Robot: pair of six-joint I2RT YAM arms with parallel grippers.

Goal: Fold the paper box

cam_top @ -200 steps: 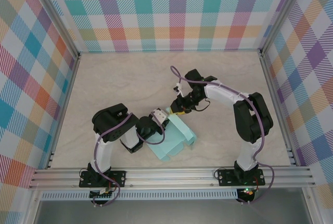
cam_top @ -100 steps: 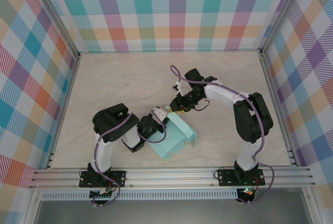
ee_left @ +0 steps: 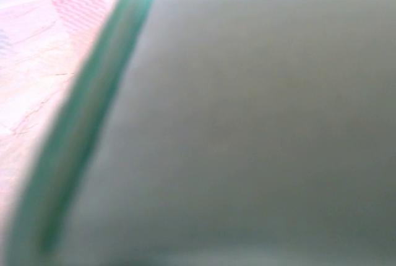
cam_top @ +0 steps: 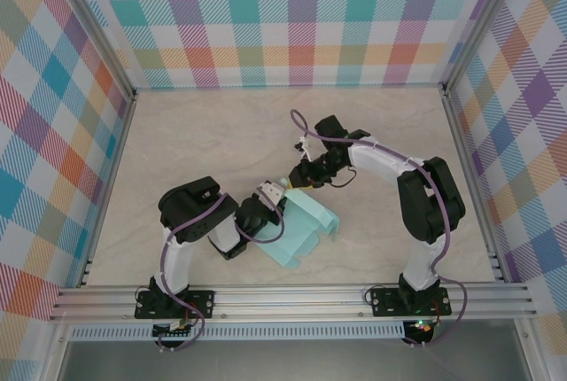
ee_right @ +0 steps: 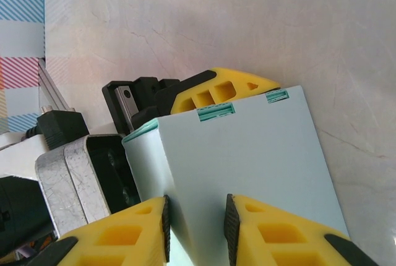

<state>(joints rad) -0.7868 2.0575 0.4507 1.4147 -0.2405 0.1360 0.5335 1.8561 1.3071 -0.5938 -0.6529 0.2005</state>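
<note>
Bright plaid walls (cam_top: 301, 18) box in a pale, marble-veined counter (cam_top: 204, 133), matte and smooth. The left arm (cam_top: 190, 208) and right arm (cam_top: 423, 193) fold inward, elbows raised, wrists dipping toward one another. Between their fingers lies the paper box (cam_top: 303, 232): thin aqua card, crisp-creased, half raised into a shallow tray with stepped, notched flaps (cam_top: 312, 246) on the side away from both. The right gripper (ee_right: 197, 207) reaches over its far corner. Its chunky yellow fingers (ee_right: 124, 238) (hollow-celled, black-padded) stand a little apart astride a folded ridge of the box, though I cannot tell whether the pads (ee_right: 165, 223) bite. Just past them two narrow slots (ee_right: 216, 112) pierce the card's edge. The left gripper (cam_top: 275, 190) has its fingers pressed together on that edge, one yellow finger (ee_right: 223, 90) lying behind the panel. Close against the left wrist camera the card is a grey-green blur.
</note>
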